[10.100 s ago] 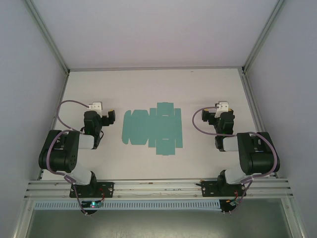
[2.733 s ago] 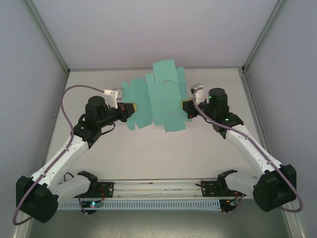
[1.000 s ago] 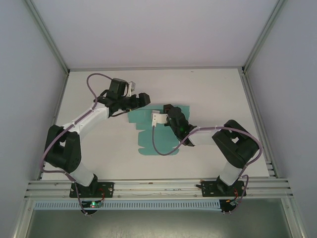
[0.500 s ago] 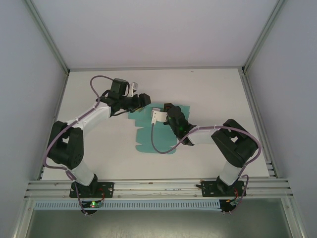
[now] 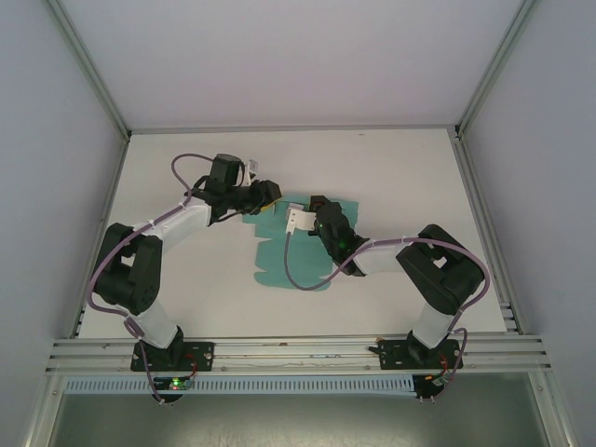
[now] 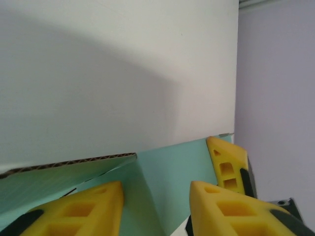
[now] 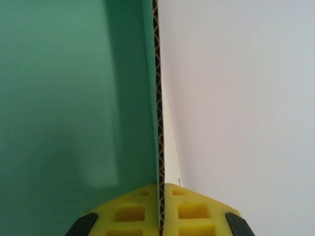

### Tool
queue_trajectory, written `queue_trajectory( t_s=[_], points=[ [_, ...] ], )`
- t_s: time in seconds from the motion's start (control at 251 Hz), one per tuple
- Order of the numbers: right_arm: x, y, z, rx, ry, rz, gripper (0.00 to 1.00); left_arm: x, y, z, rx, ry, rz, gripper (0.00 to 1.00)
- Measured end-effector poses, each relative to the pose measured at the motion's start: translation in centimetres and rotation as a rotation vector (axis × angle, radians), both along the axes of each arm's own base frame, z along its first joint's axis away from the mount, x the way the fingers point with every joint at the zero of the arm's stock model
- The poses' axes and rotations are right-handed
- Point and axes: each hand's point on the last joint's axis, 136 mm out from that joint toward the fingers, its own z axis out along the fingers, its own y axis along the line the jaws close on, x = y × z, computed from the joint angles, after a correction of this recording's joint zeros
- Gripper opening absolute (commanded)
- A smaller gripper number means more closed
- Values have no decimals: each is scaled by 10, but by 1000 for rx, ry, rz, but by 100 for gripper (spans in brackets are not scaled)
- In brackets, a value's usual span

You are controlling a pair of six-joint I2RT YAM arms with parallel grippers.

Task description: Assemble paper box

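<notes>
Your right gripper [image 7: 160, 189] pinches the edge of the paper box [image 5: 270, 263]; your left gripper [image 6: 156, 191] is partly open over it.

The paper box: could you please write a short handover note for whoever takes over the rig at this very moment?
Left claw: open, at the far-left edge of the sheet.
Right claw: shut on the card's corrugated edge.
Teal-green die-cut card sheet: near part lies on the white table, far part sits between the two claws.
Done: the sheet is gripped on one side.
Left: no box shape shows yet, so the folding of walls and tucking of tabs appear to remain.
</notes>
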Motion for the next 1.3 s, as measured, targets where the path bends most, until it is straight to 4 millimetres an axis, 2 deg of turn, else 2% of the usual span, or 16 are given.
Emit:
queue_trajectory(
  t_s=[0.108, 0.638, 0.714, 0.822, 0.878, 0.93, 0.998, 1.053, 1.149, 1.233, 1.301],
  points=[
    [1, -3, 1, 1, -5, -24, 0, 4, -1, 0, -32, 10, 27, 27],
    [2, -4, 5, 23, -16, -42, 0, 5, -4, 8, -57, 0, 28, 20],
    [1, -3, 5, 27, -17, -38, 0, 3, -2, 9, -45, -8, 24, 30],
    [-2, 2, 7, 41, -18, -13, 0, -3, 0, 9, -2, -28, 9, 59],
    [-5, 4, 10, 56, -16, 6, 0, -7, 3, 11, 25, -37, 6, 68],
    [-7, 2, 13, 74, -14, 14, 0, -13, 6, 17, 51, -64, 0, 80],
    [-8, -3, 19, 109, -8, 24, 0, -21, 17, 27, 89, -109, 17, 91],
    [-8, -10, 26, 140, 0, 25, 0, -26, 35, 34, 123, -145, 53, 100],
    [-4, -26, 42, 206, 8, 17, 0, -28, 71, 32, 175, -163, 140, 100],
    [-2, -35, 54, 264, 20, 23, 0, -29, 105, 12, 235, -135, 217, 100],
    [-2, -40, 57, 300, 40, 33, 0, -32, 122, -7, 277, -98, 249, 98]
  ],
)
